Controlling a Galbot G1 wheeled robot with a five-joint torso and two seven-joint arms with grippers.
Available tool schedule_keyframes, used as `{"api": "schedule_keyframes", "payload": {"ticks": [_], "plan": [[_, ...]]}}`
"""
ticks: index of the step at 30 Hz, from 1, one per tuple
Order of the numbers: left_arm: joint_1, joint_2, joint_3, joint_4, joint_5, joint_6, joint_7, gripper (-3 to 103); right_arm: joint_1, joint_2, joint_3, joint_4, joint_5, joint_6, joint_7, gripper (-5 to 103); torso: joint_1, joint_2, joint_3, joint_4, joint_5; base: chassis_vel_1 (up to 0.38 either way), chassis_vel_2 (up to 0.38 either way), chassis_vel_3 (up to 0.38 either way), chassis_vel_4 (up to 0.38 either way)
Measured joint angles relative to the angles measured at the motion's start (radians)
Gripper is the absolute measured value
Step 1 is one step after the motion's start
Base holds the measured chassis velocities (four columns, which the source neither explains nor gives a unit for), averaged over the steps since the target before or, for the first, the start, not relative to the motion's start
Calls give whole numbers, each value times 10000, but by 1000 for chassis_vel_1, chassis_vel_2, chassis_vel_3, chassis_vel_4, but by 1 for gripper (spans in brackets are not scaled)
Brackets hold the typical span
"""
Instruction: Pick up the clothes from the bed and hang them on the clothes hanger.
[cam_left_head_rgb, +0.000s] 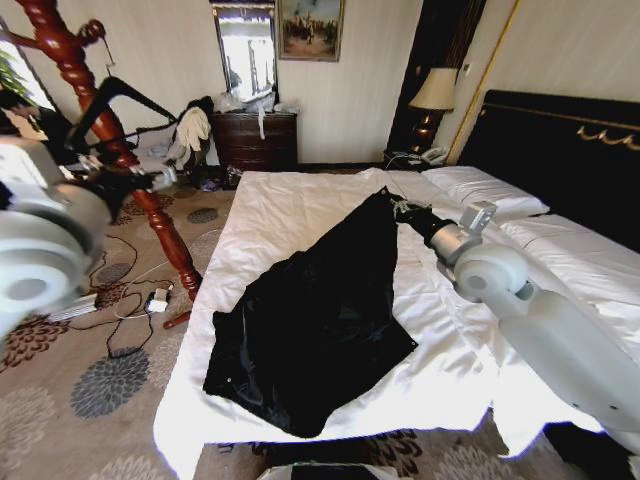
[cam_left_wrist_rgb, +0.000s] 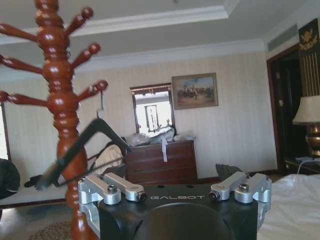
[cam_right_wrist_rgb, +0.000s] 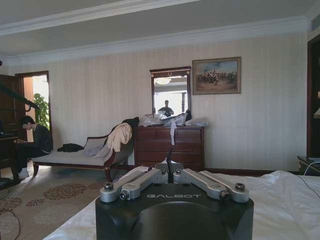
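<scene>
Right gripper (cam_left_head_rgb: 403, 208): fingers pinched on top corner of black garment (cam_left_head_rgb: 320, 320), a hold for lifting | garment held up by that corner | left gripper (cam_left_wrist_rgb: 175, 192): fingers wide, near hanger (cam_left_head_rgb: 125, 100) on wooden coat stand (cam_left_head_rgb: 70, 60), moving.

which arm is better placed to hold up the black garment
Right: the right gripper is already at the top corner of the clothes. The left gripper is off by the coat stand.
</scene>
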Motion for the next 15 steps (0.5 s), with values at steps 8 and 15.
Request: {"api": "schedule_keyframes", "payload": {"ticks": [8, 15], "plan": [[-409, 941, -756, 664, -925, 457, 54, 100, -108, -4, 10, 47, -34, 3, -3, 0, -1, 0, 0, 0, 2, 0, 0, 0, 0], [-613, 1307, -633, 1877, -1114, 558, 160, 100, -395, -81, 238, 264, -71, 18, 17, 0, 0, 0, 0, 1, 1, 0, 0, 0, 0]]}}
